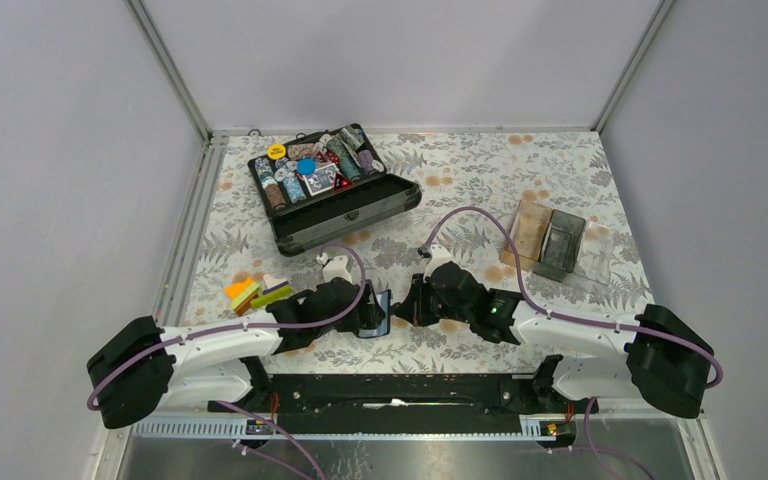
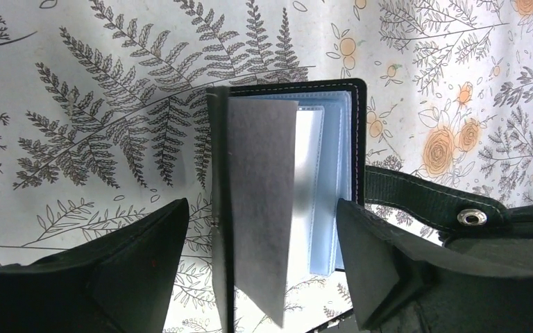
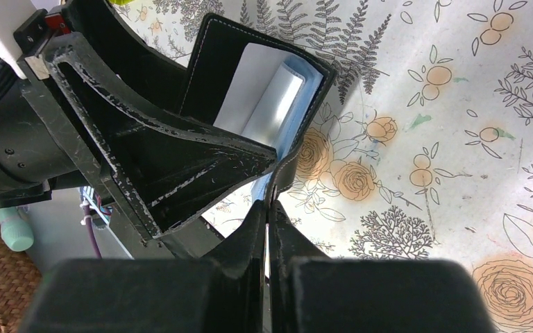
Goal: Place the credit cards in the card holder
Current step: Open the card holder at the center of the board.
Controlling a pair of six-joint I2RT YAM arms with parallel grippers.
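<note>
Plain grey walls (image 1: 400, 60), floral-print tabletop (image 1: 480, 170), aluminium corner posts (image 1: 165, 65)

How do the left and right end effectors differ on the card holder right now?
Left end effector is open, fingers straddling the open card holder; right end effector is shut, pinching its strap. Left reaches in from the left, right from the right. Both work the same holder.

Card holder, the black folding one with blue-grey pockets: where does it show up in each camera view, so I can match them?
Top external: the black folding card holder sits low in the picture, just left of centre.
Left wrist: it fills the centre, open, with its pockets facing the camera.
Right wrist: it is in the upper middle, tilted, with its pale inner pages showing.
Shared landmark: the fern-and-rose printed tablecloth lies under it in all three views.
</note>
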